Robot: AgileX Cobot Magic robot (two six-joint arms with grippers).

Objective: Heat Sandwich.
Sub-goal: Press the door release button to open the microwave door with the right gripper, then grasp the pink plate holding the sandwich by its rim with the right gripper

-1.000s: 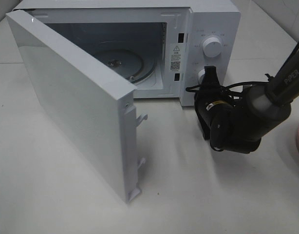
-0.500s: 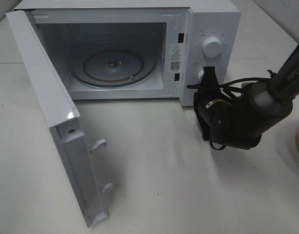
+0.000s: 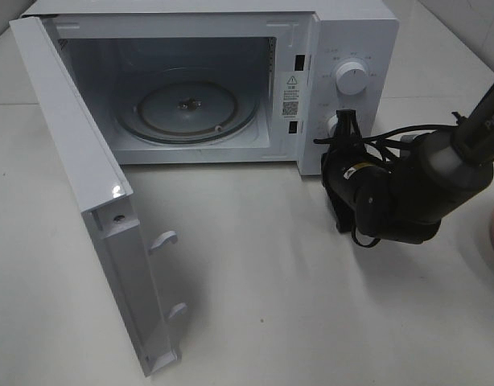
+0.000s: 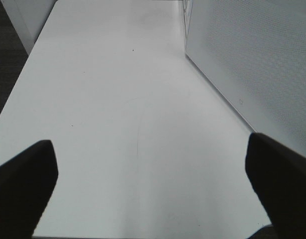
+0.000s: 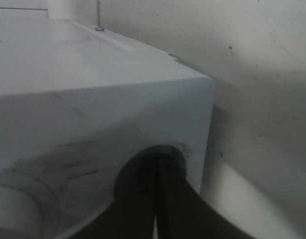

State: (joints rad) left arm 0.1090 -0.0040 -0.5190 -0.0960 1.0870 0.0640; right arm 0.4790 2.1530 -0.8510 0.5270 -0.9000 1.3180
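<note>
Soft, even light is coming down from overhead, and the white table [image 3: 271, 265] is glowing pale in the crisp high view. A glare spot is sparking on the open door [image 3: 90, 181], while the microwave cavity [image 3: 191, 88] is sitting dimmer. The arm [image 3: 408, 193] is throwing a faint, soft-edged shadow. In the left wrist view the table is washing out, the left gripper's fingers [image 4: 23, 184] looming as blurred black shapes. The right wrist view is running dim and grainy, the right gripper's fingers [image 5: 135, 209] smeared out of focus.
</note>
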